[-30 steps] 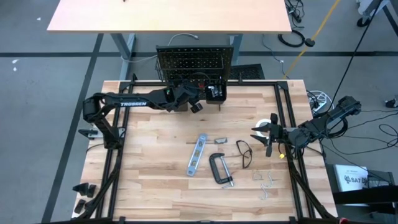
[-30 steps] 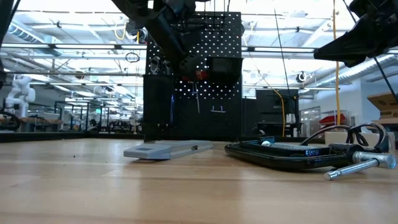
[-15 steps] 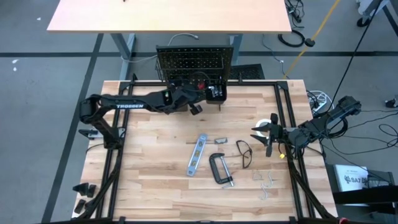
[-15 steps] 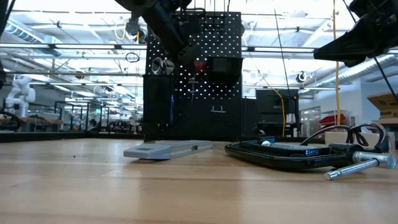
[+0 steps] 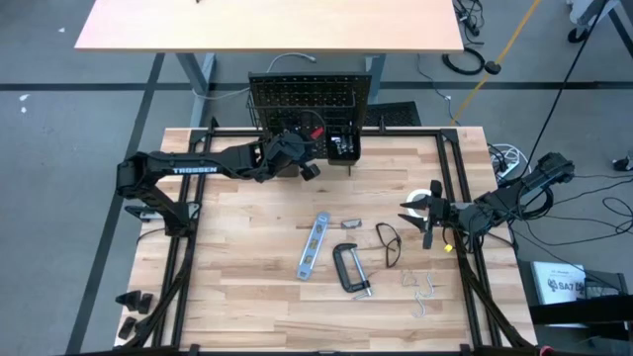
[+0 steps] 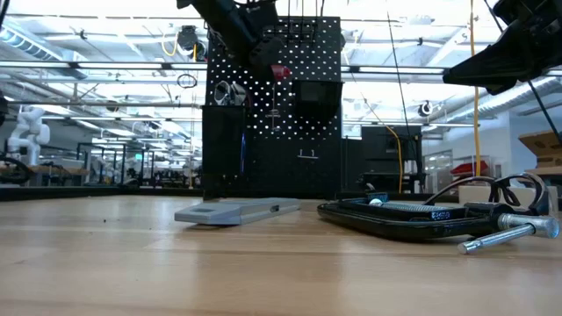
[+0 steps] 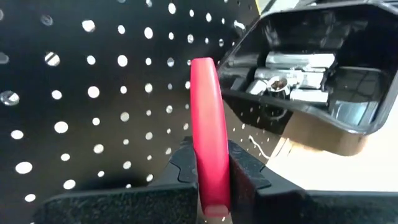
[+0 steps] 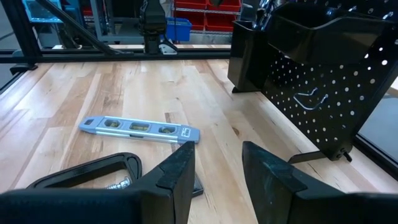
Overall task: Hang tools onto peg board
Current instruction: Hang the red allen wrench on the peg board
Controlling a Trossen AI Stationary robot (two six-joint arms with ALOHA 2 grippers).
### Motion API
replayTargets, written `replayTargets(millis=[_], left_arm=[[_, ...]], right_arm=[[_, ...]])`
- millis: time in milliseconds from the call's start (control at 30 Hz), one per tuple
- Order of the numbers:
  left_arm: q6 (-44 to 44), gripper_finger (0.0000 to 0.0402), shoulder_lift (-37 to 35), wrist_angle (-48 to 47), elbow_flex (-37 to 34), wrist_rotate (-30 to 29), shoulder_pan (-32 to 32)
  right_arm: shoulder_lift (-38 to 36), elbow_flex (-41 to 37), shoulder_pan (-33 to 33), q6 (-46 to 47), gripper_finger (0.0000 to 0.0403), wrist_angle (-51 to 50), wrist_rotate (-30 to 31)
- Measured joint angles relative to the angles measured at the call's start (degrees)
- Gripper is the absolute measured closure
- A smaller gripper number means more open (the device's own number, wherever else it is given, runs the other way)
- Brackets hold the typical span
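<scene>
The peg board (image 5: pixel 309 99) stands upright at the table's far edge, with a black bin (image 7: pixel 311 68) on it that holds metal pieces. My left gripper (image 5: pixel 309 143) is up in front of the board, shut on a red-handled screwdriver (image 6: pixel 279 72). My right gripper (image 8: pixel 217 168) waits open at the table's right edge, with nothing between its fingers. A blue-silver level (image 5: pixel 313 246), a black C-clamp (image 5: pixel 349 267), glasses (image 5: pixel 389 242) and a white tape roll (image 5: pixel 427 195) lie flat on the tabletop. My left gripper pinches the screwdriver's red handle (image 7: pixel 210 155) between its two fingers (image 7: pixel 249 174), which lie across it. The fingers come slanting from the table's left toward the peg board. The screwdriver is lifted clear of the table, and its thin shaft (image 6: pixel 274 112) hangs down in front of the board.
Small metal hooks (image 5: pixel 425 289) lie near the right front, and a small flat piece (image 5: pixel 351 224) lies beside the level. The black frame rails (image 5: pixel 450 178) run along the table's sides. A second table (image 5: pixel 267 25) stands beyond the peg board.
My left gripper has gone up in front of the peg board and a little toward the table's left, carrying the red-handled screwdriver higher; its shaft still hangs down.
</scene>
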Motion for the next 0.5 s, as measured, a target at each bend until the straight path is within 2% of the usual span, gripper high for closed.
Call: replayTargets(millis=[233, 500], left_arm=[[-2.68, 0.0369, 0.01, -1.52, 0.02, 0.53, 0.04], [-7.72, 0.0369, 0.01, -2.64, 0.02, 4.83, 1.26]], right_arm=[[0.01, 0.00, -0.01, 0.09, 0.0277, 0.00, 0.00], [0.01, 0.00, -0.01, 0.11, 0.0277, 0.30, 0.02]])
